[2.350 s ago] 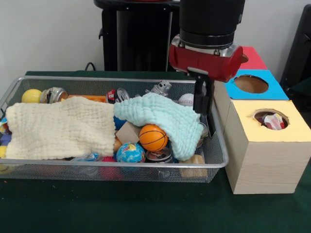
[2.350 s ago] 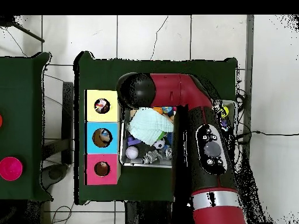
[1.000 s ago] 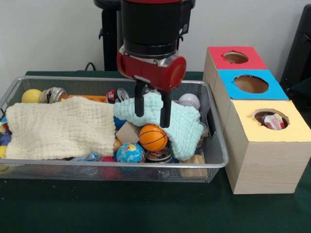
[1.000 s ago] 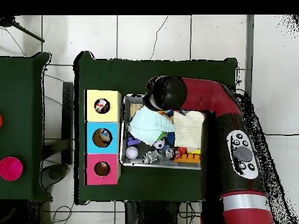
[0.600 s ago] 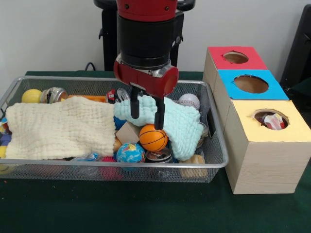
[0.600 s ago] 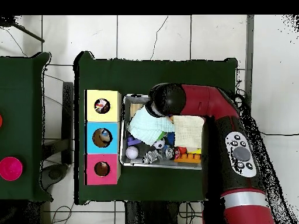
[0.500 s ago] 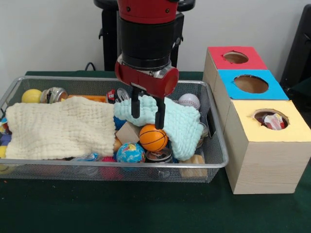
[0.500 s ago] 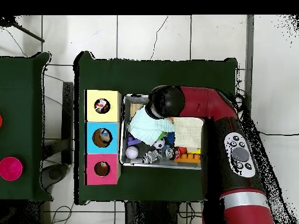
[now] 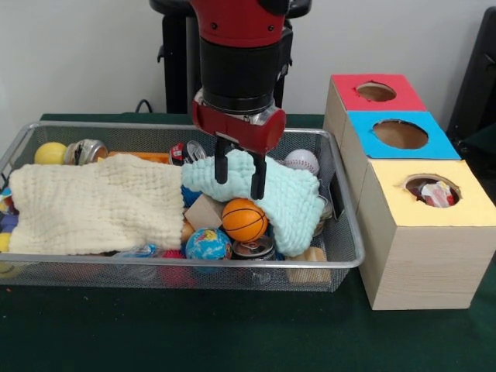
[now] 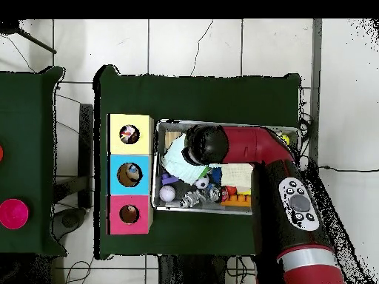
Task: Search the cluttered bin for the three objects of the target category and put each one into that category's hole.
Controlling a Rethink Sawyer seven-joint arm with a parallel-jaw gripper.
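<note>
Mint-green cloth (image 9: 263, 190) lay bunched over the right half of the wire bin (image 9: 349, 256), and the tool (image 9: 239, 180) stood over it with its two black fingers (image 9: 221, 167) spread apart, their tips hovering above the cloth's top fold but closed on nothing. Just below the tool sat an orange basketball (image 9: 244, 219), with a globe ball (image 9: 208, 244) beside it at the bin's front wall and a white baseball (image 9: 301, 161) near the back right corner. A cream cloth (image 9: 93, 205) covered the left half, and a yellow ball (image 9: 50, 153) showed at the far left. To the right of the bin on the green bench (image 9: 232, 333) stood three boxes with holes, topped red (image 9: 376, 91), blue (image 9: 399, 133) and yellow (image 9: 430, 190). From overhead, the red arm (image 10: 255, 148) reached across the bin.
</note>
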